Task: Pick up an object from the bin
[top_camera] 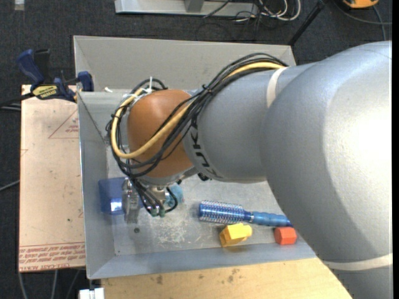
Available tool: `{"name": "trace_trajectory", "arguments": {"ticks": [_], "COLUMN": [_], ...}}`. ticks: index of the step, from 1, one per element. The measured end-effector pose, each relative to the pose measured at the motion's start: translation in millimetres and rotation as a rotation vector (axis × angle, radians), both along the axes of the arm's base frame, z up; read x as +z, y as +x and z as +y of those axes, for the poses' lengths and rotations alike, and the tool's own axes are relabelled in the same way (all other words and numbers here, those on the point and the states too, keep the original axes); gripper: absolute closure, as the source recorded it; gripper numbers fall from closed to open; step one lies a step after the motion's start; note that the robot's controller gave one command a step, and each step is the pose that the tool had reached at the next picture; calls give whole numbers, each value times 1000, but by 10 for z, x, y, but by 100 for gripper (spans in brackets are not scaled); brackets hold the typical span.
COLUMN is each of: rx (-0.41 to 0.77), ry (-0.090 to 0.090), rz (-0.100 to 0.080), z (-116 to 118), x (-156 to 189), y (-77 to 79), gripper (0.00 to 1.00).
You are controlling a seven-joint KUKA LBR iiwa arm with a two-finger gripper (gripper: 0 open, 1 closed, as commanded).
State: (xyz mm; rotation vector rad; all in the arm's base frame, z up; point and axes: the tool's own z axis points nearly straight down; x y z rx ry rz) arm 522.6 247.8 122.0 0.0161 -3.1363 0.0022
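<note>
The hand (133, 209), grip state not discernible, beside a blue block (109, 197) at the left of the bin (93, 167); blue hairbrush (224, 213) lies crosswise, handle pointing right.

Arm (262, 129) reaches in; pincer (133, 210) seemingly points down.

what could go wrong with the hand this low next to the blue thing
The hand is low beside the blue object, close to the bin's left wall; it might push the object against the wall instead of taking it. The cables below the orange cover hang near the hand and could snag.
</note>
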Motion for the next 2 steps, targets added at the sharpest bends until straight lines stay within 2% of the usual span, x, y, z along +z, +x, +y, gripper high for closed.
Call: {"name": "trace_trajectory", "arguments": {"ticks": [1, 2], "rx": [448, 571], "ry": [3, 5], "rz": [-8, -16], "z": [-337, -134], "x": [641, 1332], "y": [-315, 282], "gripper": [100, 100]}}
